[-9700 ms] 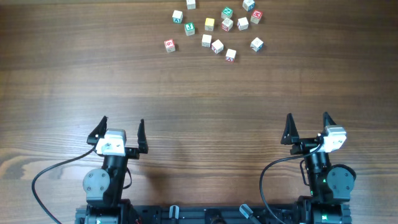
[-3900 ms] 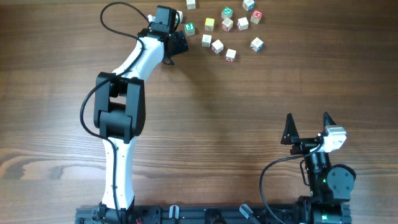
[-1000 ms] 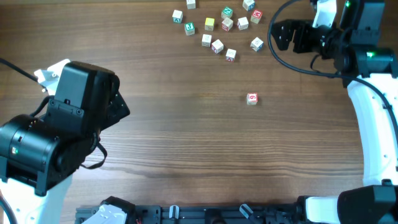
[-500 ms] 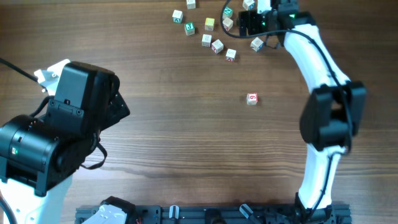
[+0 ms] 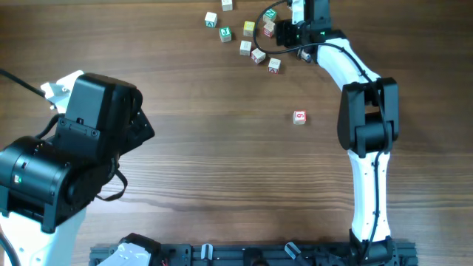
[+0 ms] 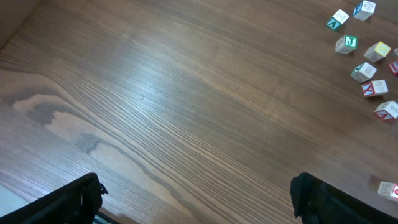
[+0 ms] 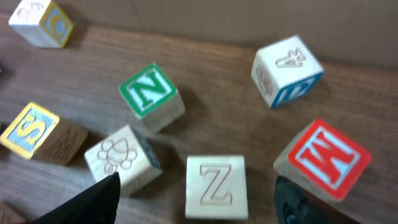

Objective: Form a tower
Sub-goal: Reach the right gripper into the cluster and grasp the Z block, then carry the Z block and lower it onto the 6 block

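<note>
No tower is in view. Loose letter cubes lie in a cluster (image 5: 251, 41) at the far edge of the table. One cube with a red face (image 5: 299, 117) stands alone nearer the middle. My right gripper (image 5: 287, 31) reaches into the cluster. In the right wrist view it (image 7: 198, 190) is open around a pale cube carved with a Z (image 7: 216, 186), with a gap between the cube and each finger. My left gripper (image 6: 196, 190) hangs wide open over bare wood with nothing between its fingers.
Around the Z cube lie a green N cube (image 7: 149, 93), a red M cube (image 7: 326, 155), a blue-sided cube (image 7: 287, 68), a yellow S cube (image 7: 28, 130) and a cube carved with a figure (image 7: 118, 158). The left arm (image 5: 74, 162) rises over the table's left side.
My right arm has swung left and down into the cube cluster, and its jaws have narrowed around the Z cube. The left arm has risen, and the lone cube has moved.
</note>
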Tool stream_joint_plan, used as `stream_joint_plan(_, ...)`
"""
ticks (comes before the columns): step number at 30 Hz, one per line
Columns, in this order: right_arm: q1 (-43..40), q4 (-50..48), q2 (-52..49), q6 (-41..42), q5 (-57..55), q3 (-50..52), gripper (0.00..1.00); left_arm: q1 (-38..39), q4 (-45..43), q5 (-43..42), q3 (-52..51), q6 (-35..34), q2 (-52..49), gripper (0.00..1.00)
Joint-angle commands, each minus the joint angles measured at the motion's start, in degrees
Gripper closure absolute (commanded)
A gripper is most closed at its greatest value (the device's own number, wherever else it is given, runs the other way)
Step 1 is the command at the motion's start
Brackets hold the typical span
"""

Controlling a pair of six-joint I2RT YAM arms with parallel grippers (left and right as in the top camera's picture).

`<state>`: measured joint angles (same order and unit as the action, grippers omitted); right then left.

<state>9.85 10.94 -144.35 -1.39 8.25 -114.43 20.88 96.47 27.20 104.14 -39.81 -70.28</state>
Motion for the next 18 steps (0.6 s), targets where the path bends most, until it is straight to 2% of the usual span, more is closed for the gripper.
stream_joint_plan(1, 0.3, -2.8, -3.2, 0.5, -1.2, -1.6, 0.21, -0.2, 0.0, 1.2, -0.3, -1.1, 0.2, 0.0)
stream_joint_plan(4, 0.3, -2.8, -4.5, 0.5, -1.6, -1.6, 0.22, -0.2, 0.0, 1.1, -0.3, -1.2, 0.2, 0.0)
stream_joint_plan(9, 0.3, -3.2, -4.8, 0.6, -3.2, -1.6, 0.34, -0.2, 0.0, 1.2, -0.3, -1.1, 0.2, 0.0)
stream_joint_plan(11, 0.3, -3.3, -4.8, 1.7, -4.4, -1.6, 0.47, -0.2, 0.0, 1.2, -0.3, -1.2, 0.2, 0.0)
stream_joint_plan(12, 0.3, -3.5, -4.6, 2.6, -4.4, -1.6, 0.63, -0.2, 0.0, 1.2, -0.3, -1.2, 0.2, 0.0)
stream_joint_plan(13, 0.3, -3.2, -4.2, 3.1, -4.4, -1.8, 0.71, -0.2, 0.0, 1.1, -0.3, -1.2, 0.2, 0.0)
stream_joint_plan(18, 0.3, 1.2, 3.6, 3.0, -4.4, -1.9, 0.83, -0.2, 0.0, 1.2, -0.3, -1.1, 0.2, 0.0)
